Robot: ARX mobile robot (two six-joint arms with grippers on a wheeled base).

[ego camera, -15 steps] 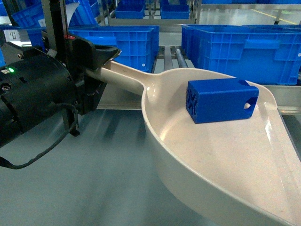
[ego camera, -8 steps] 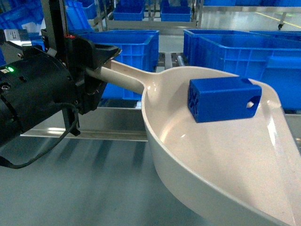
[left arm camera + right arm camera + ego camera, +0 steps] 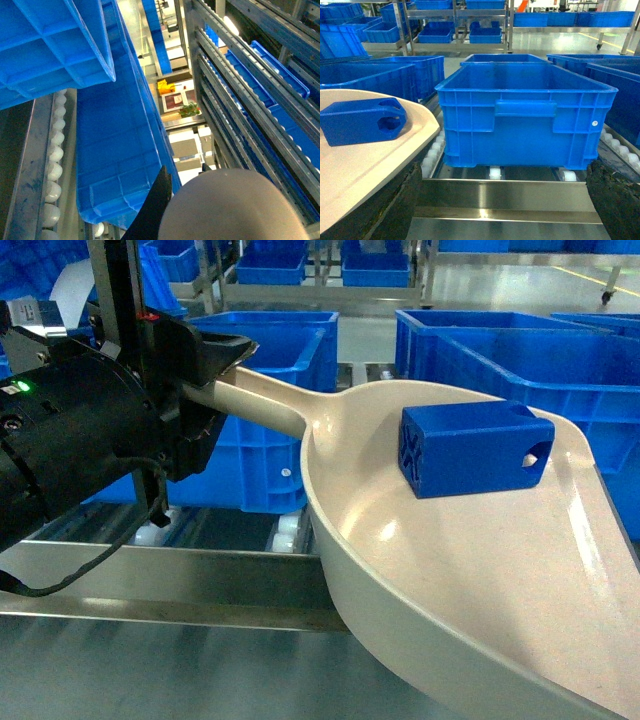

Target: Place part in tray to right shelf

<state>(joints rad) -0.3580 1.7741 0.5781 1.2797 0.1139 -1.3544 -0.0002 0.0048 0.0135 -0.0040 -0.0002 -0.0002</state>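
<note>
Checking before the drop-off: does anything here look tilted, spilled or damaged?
Nothing stands out. The bright blue plastic block lies inside the cream scoop-shaped tray, which the left end effector holds by its handle, before the steel shelf rail and blue crates.

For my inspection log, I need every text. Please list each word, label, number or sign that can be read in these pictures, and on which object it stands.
No text can be read.
White sticker dot on the front crate: too small to read.
Label on the left arm: blurred, unreadable.
Raised pattern on the end of the part: a shape, not letters.
</note>
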